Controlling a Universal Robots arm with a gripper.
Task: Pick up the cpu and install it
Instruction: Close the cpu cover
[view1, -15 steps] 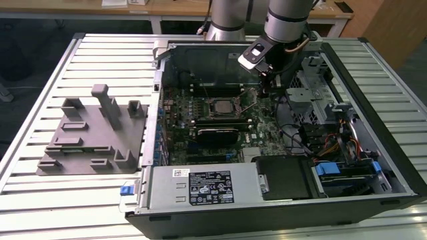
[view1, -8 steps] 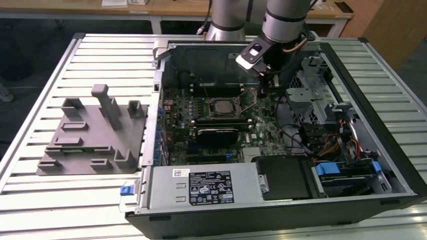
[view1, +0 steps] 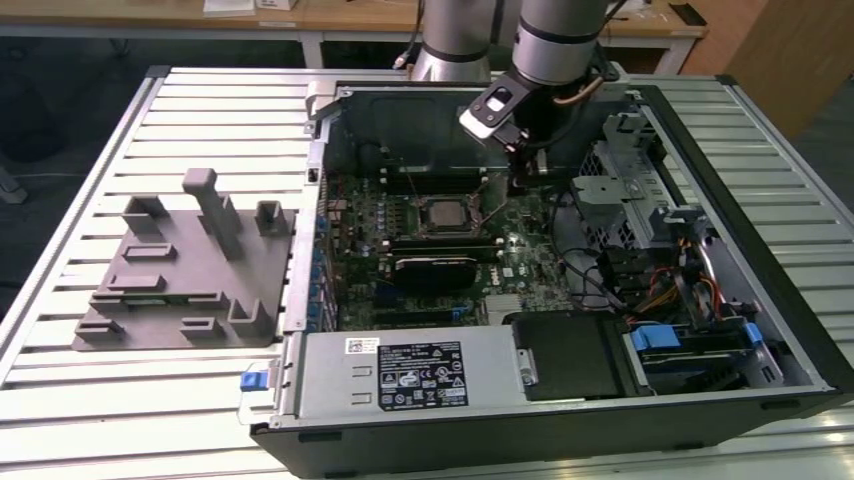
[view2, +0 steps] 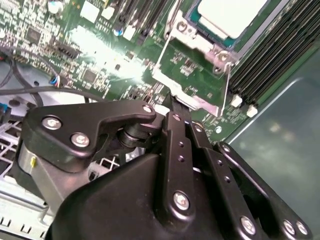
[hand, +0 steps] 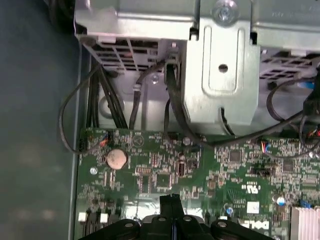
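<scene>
Your pincer (hand: 170, 199): clenched, empty, near the socket (view2: 200, 44). Treat the cpu (view2: 227, 15) seated there as light, stiff, fragile; take its opposite edges.

Open computer case (view1: 534, 445) is laid flat on slatted metal desk (view1: 200, 110). Grey moulded fixture (view1: 187, 270) is placed beside it, on the exterior view's left. Green motherboard (view1: 534, 262) is seen inside, with black rectangular block (view1: 434, 272) and silver power supply (view1: 400, 375). Coin cell (hand: 116, 158) and black cables (hand: 107, 100) are shown in the first wrist view, under a metal drive cage (hand: 220, 65).
</scene>
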